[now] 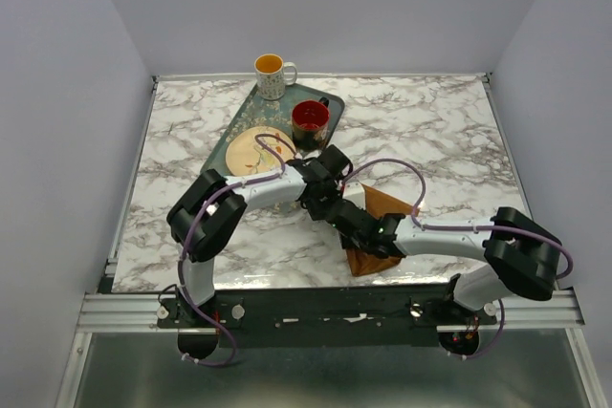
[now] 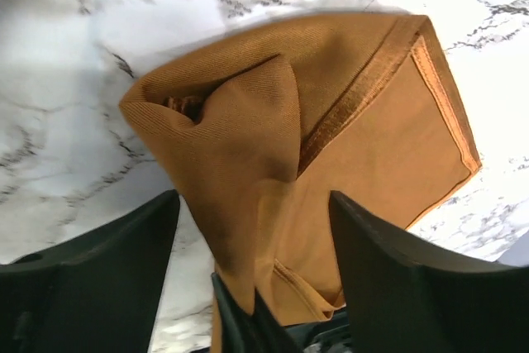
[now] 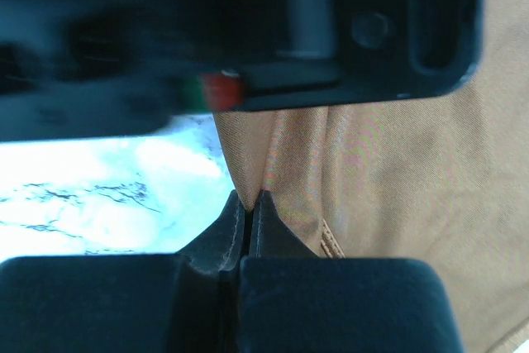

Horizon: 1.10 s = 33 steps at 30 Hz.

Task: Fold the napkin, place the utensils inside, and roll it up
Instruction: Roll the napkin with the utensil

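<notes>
Right claw [image 3: 245, 214] clamped shut, fingertips pressed together on a raised ridge of the soft rust-brown cloth napkin [image 3: 397, 204], seen close up from the right wrist. Left claw [image 2: 254, 204] spread wide, one dark finger [image 2: 91, 279] on either side of the same cloth; contact with the fabric not clear.

Between those fingers, the napkin bunched and lifted into a peak, one corner folded over and hanging down, a stitched hem running along a flatter layer beside it. Blurred across the top of the right wrist view, the black body of the left claw, just above the pinched fold.

From overhead, both arms [image 1: 277, 188] meeting over the cloth on the white-and-grey marble table [image 1: 440, 131], near the front edge and a little right of middle. Only two brown patches of napkin showing past the claws.

Well behind the napkin, a dark green patterned tray [image 1: 232, 126] lying diagonally, carrying a round tan plate [image 1: 247, 158] and a red mug [image 1: 310, 118]. At the tray's far end, a white-and-yellow mug [image 1: 272, 75], on the tray or just behind it, impossible to say which.
</notes>
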Motion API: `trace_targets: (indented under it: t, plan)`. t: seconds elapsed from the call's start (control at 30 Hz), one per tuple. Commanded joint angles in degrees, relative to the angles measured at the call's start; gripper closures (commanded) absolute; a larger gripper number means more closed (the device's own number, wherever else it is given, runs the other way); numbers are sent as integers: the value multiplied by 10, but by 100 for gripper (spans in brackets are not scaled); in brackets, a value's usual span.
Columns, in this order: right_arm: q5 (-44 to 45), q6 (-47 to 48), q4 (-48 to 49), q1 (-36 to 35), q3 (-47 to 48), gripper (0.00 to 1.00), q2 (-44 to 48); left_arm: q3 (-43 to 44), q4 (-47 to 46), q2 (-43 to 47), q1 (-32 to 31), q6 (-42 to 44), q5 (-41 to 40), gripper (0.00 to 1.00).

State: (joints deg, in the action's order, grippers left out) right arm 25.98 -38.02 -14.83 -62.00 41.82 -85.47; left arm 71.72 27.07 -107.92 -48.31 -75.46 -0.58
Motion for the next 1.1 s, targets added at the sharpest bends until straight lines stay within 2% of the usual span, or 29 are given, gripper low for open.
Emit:
trace_targets:
  t: [0.0,0.03,0.07,0.3,0.57,0.63,0.7,0.8,0.83,0.97,1.07]
  plan:
    - [-74,10,72,20,-59,100,11,-18,-41,45,29,66,-2,11]
    - [-83,10,82,23,-64,99,15,-22,-47,54,37,70,2,11]
    - [-92,9,92,32,-70,99,21,-28,-66,58,51,86,6,2]
    - [-172,8,162,81,-125,100,58,-61,-98,96,99,152,58,1]
    - [-349,8,331,174,-247,99,85,-106,-125,142,109,173,113,1]
    - [-418,-2,408,220,-277,99,72,-127,-131,154,107,165,120,2]
    - [-445,-2,430,245,-292,99,56,-149,-148,164,103,161,124,5]
    - [-498,-20,518,272,-323,99,22,-163,-166,164,97,157,138,12]
    - [-530,-32,567,280,-329,99,-5,-165,-170,158,96,156,144,14]
    - [-596,-50,660,304,-337,99,-84,-174,-211,149,78,153,161,21]
    - [-624,-69,741,318,-351,99,-134,-175,-222,139,67,152,168,20]
